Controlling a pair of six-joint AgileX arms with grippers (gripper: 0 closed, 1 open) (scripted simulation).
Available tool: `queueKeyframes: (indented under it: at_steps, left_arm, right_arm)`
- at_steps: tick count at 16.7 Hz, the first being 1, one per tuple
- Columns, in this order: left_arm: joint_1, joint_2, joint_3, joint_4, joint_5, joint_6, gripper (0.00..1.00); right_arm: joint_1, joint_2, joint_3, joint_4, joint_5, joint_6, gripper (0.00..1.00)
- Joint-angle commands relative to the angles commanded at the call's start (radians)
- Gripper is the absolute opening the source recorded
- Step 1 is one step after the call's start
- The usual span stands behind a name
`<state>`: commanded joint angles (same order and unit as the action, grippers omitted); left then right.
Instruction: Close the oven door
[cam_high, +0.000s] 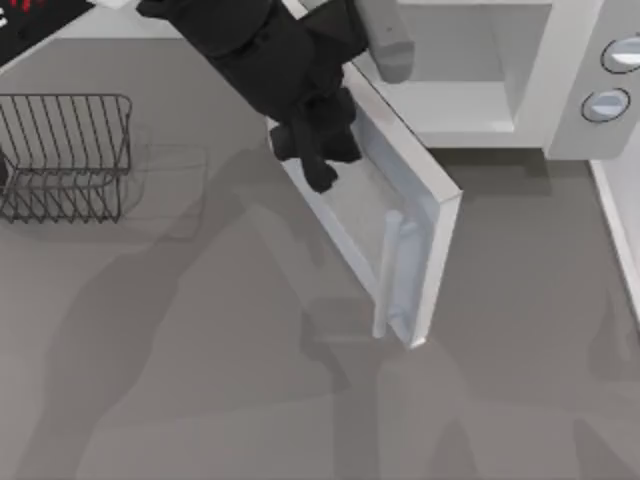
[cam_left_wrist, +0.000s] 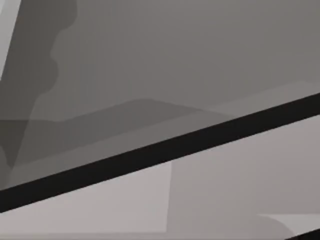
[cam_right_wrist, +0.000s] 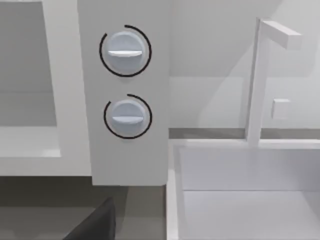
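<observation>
The left arm's black gripper (cam_high: 318, 165), nearest the overhead camera, pressed against the outer face of the oven door (cam_high: 375, 215), close to the hinge side; whether its fingers were spread or closed could not be told, as the dark wrist masked them. Below it the door stood roughly half open, swung out over the grey table (cam_high: 200, 380), its silver bar handle (cam_high: 388, 275) at the free end well clear of the oven body (cam_high: 560, 90). By that reading the closing had only begun: the panel had yet to swing through the rest of its arc and seat against the cavity. To the top view's left sat a dark wire rack (cam_high: 65, 155), apart from the action. Farther back, the right wrist view took in two round knobs (cam_right_wrist: 125, 82) and a white sink (cam_right_wrist: 240, 190) with a faucet (cam_right_wrist: 257, 80). The oven's rear was cut off by the frame.
</observation>
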<state>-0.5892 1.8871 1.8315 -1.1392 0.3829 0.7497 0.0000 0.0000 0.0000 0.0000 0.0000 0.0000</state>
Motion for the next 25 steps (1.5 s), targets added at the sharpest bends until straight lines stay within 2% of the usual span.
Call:
queueKeyframes:
  at_steps: [25]
  left_arm:
    - [-0.101, 0.102, 0.122, -0.015, -0.034, -0.103, 0.00]
  right_arm:
    - [0.000, 0.000, 0.000, 0.000, 0.000, 0.000, 1.00]
